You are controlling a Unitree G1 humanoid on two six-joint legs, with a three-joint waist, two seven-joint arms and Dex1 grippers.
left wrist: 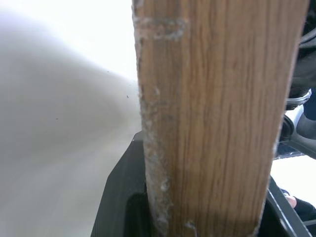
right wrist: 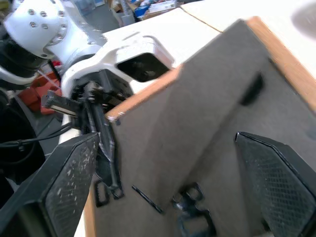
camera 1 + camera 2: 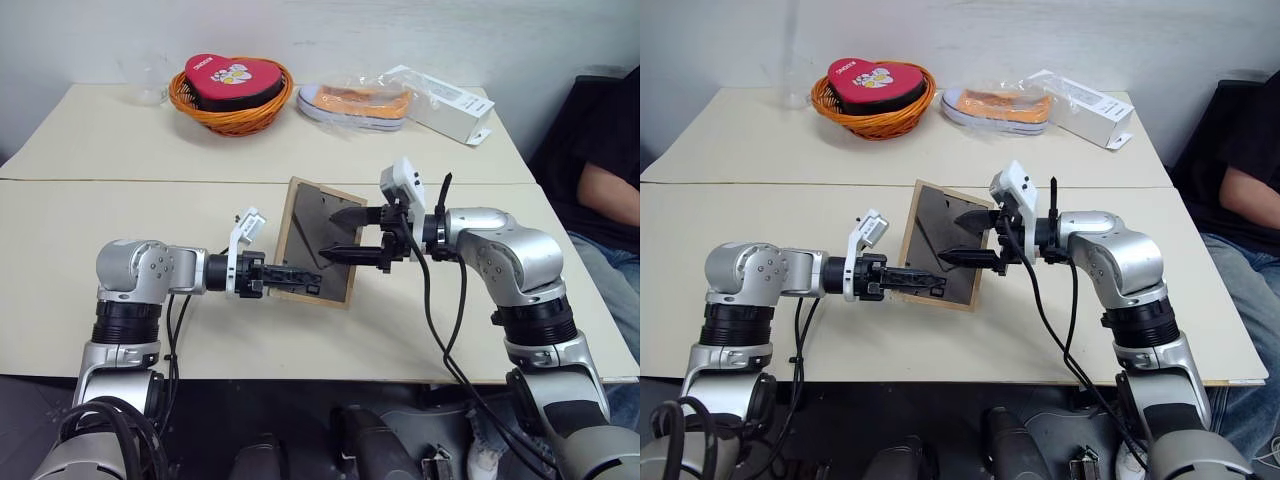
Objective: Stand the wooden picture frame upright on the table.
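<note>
A cream table [image 3: 120,215] runs across the view, with a seam between its far and near halves. Along its far edge sit an orange basket [image 3: 232,105] holding a red heart-shaped box [image 3: 232,80], a shoe in a clear bag [image 3: 358,101] and a white box [image 3: 441,103].

The wooden picture frame [image 3: 312,240] is over the near half, about midway along it, tilted up with its grey backing toward the camera. The left gripper [image 3: 290,277] clamps its lower wooden edge, jaws narrow on the rail. The right gripper [image 3: 345,232] has its fingers spread wide in front of the backing, holding nothing; I cannot tell whether either finger touches it.

The risk, as I judge it, lies in that single grip: the frame could pivot in it, or fall flat if released early. The stand looks folded against the backing. If the right fingers miss or only half open it, the frame would topple once set down.
</note>
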